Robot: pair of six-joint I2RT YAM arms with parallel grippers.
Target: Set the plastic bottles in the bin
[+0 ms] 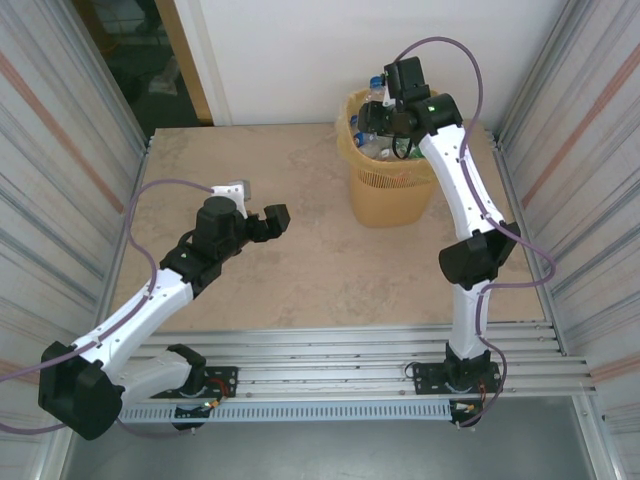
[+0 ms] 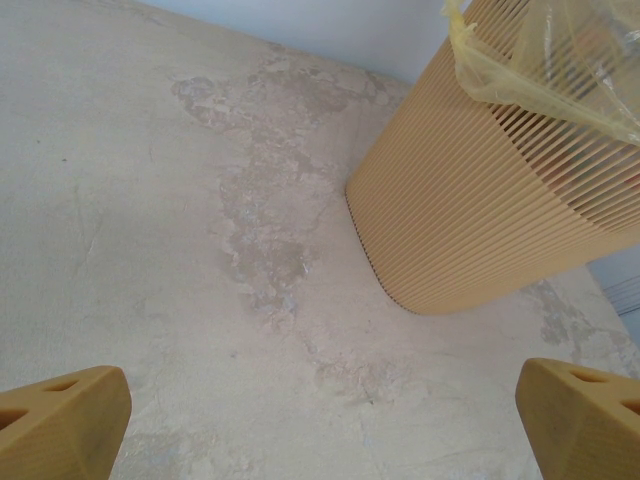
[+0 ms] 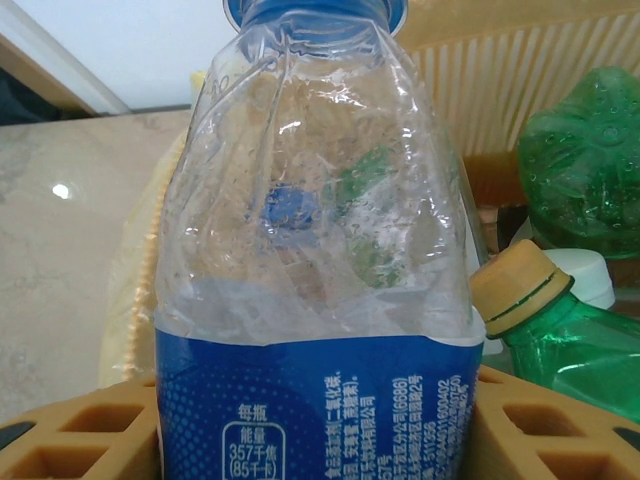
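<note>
The right gripper (image 1: 386, 118) hangs over the mouth of the bin (image 1: 392, 192), which stands a little right of the table's centre, near the back wall. In the right wrist view its two yellow fingers (image 3: 70, 435) press on either side of a clear bottle (image 3: 310, 250), and the right gripper (image 3: 318, 435) pinches it at the blue label. The bottle stands upright between them, blue cap at the top, its clear upper part crumpled and dented. Just right of it, inside the bin, lies a green bottle (image 3: 575, 345) with a tan cap, tilted so that the cap points up and to the left, and a second green bottle (image 3: 590, 160) sits higher behind it. The bin's lattice wall (image 3: 500, 90) rises behind them. From above, several bottles (image 1: 372, 140) show in the bin's mouth, under the gripper. The left gripper (image 1: 255, 203) hovers over the bare middle of the table, well apart from the bin. In the left wrist view the left gripper (image 2: 320, 430) has its fingers (image 2: 60, 425) spread wide with nothing between them, only the mottled tabletop below. The bin (image 2: 480, 220) stands ahead and to the right, its yellow liner (image 2: 540, 60) folded over the rim
</note>
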